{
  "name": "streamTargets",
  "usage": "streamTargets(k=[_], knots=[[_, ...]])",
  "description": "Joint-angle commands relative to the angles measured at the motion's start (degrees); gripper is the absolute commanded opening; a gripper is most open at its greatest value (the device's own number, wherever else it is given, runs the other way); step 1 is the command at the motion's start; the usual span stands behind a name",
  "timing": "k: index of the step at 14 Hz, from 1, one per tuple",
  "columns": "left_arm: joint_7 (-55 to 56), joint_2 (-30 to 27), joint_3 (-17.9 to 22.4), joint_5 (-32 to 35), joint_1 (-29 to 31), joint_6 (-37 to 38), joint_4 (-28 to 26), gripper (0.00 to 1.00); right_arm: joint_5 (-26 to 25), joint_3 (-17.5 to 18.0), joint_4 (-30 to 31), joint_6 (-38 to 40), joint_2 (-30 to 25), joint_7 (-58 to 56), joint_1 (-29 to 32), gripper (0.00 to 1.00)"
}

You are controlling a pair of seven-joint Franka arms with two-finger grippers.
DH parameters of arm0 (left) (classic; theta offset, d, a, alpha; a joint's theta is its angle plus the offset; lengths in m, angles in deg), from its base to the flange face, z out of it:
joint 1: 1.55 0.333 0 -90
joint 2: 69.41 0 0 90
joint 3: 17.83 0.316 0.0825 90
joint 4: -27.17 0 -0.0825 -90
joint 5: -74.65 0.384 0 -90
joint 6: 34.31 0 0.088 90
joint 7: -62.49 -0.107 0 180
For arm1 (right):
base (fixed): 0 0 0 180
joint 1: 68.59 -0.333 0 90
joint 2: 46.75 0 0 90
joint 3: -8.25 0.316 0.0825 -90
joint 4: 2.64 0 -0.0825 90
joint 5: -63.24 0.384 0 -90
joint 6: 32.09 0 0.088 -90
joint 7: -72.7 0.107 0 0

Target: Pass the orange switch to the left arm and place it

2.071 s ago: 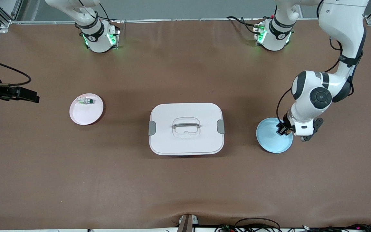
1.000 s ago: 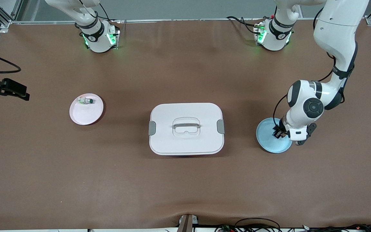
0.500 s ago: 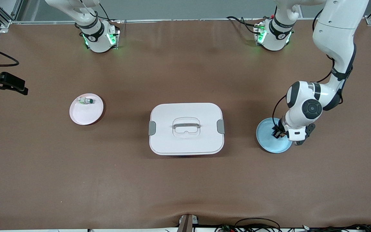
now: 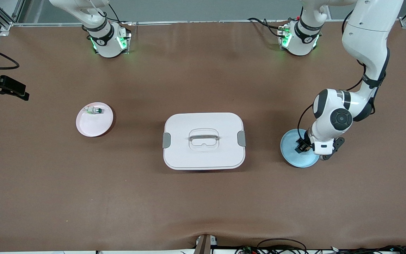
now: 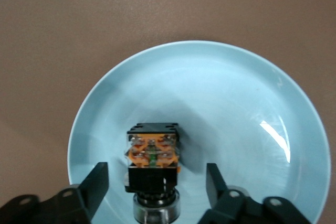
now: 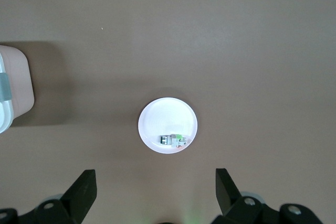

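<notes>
Orange switch sits in the blue plate, clear of the box mid-bench: transfer looks done bar retreat. Left hand low over plate, jaws spread either side of the switch, gripping nothing. Right hand wide open, empty, waiting above the pink plate, which holds a white-and-green component.

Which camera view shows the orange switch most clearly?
The left wrist view: the orange switch fills the middle, resting on the blue plate. In the front view it is only a dark speck beside the left arm's wrist. The right wrist view does not show it.
</notes>
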Motion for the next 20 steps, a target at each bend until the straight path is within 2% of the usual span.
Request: streamTargets(k=[1, 6, 11, 16, 19, 20], knots=[[-1.0, -0.6, -0.8, 0.8, 0.7, -0.1, 1.7, 1.0, 1.4, 0.3, 5.1, -1.7, -3.9, -0.3, 1.5, 1.0], [-2.7, -5.1, -0.9, 0.6, 1.0, 0.8, 3.0, 1.0, 1.5, 0.1, 5.2, -1.7, -4.0, -1.0, 1.6, 1.0], [-5.2, -10.7, -1.0, 0.6, 1.2, 6.5, 3.0, 1.0, 1.7, 0.2, 5.3, -2.8, -4.7, -0.9, 1.4, 1.0], [-7.9, -12.0, -0.9, 0.6, 1.3, 6.6, 3.1, 1.0, 3.1, 0.0, 5.3, -3.3, -5.0, -0.4, 1.5, 1.0], [-13.4, -13.2, -1.1, 0.9, 3.3, 7.3, 3.3, 1.0, 3.1, 0.0, 5.3, -3.4, -5.0, -0.3, 1.4, 1.0], [-17.1, -13.4, -1.1, 0.6, 3.0, 9.7, 3.4, 1.0, 3.2, 0.0, 5.3, -3.4, -5.0, -0.3, 1.4, 1.0]])
